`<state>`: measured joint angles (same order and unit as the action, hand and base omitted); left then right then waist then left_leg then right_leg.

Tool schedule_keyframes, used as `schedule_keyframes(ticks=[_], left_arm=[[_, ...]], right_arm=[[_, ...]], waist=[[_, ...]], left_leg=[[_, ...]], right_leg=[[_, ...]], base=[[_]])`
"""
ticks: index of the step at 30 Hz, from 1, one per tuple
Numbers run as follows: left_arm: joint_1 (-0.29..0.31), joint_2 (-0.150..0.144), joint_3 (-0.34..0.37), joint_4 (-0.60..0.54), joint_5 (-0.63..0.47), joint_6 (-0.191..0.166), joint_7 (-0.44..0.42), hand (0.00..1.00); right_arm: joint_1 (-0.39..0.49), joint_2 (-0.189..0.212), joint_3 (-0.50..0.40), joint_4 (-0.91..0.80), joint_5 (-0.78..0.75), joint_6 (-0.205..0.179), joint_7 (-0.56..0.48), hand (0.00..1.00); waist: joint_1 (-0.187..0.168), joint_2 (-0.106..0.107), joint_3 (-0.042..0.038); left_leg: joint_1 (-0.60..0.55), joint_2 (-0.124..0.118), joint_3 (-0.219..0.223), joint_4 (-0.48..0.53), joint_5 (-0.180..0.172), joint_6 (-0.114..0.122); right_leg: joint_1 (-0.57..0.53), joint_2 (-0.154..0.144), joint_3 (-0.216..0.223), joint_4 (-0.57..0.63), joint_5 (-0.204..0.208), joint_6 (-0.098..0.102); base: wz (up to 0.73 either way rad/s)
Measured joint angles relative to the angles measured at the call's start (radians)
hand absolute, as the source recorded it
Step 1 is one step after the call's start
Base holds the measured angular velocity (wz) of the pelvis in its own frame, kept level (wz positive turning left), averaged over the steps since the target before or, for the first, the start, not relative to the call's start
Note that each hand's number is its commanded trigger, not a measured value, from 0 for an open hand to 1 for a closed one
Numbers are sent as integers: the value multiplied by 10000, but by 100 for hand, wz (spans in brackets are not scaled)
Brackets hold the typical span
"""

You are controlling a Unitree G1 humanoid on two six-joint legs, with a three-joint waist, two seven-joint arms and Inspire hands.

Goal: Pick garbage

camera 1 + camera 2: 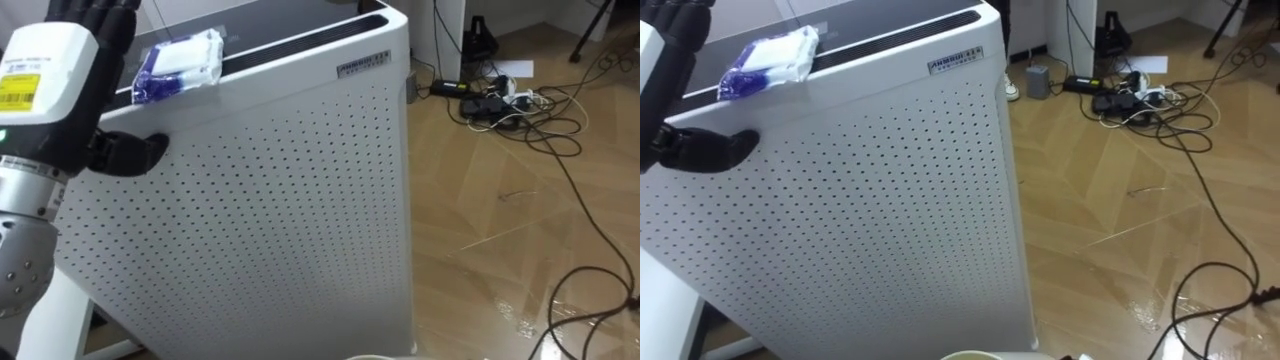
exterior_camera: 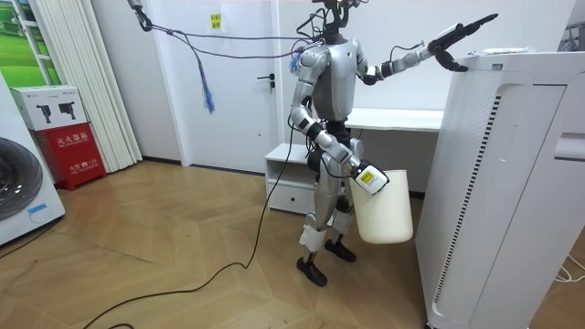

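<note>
1. The garbage is a crinkly white-and-blue plastic packet [image 1: 180, 62]. It's lying on the flat dark top of a tall boxy white air purifier [image 1: 280, 200] with a dotted, perforated front.
2. Left hand [image 1: 100, 45]: fingers straight, just beside the packet, thumb spread out over the panel, holding nothing.
3. Right hand [image 2: 367, 179] is at a smooth white bin [image 2: 382, 208]; it's holding the rim.
4. The nameplate [image 1: 362, 66] print is too tiny to read.
</note>
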<state>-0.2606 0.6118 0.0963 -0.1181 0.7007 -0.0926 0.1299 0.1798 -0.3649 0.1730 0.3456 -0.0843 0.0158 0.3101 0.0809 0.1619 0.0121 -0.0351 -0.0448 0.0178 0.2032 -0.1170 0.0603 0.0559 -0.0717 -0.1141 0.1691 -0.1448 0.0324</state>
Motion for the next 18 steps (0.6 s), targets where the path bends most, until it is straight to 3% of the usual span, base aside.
schedule_keyframes(ticks=[7, 18], left_arm=[[-128, 6, -1, 9, -3, 198, -491, 0], [-360, 284, -20, 1, -18, 204, -1047, 0]], right_arm=[[6, 40, 6, 1, 1, 6, 85, 100], [49, 32, 9, 10, 6, 9, 73, 100]], waist=[[-72, 27, 23], [-67, 85, 56]], left_leg=[[144, -8, 17, -53, 0, -1], [130, -24, 29, -51, 0, -1]], right_leg=[[123, 0, 11, -24, -3, 4], [112, -1, 8, -38, -10, 14]], base=[[0], [0]])
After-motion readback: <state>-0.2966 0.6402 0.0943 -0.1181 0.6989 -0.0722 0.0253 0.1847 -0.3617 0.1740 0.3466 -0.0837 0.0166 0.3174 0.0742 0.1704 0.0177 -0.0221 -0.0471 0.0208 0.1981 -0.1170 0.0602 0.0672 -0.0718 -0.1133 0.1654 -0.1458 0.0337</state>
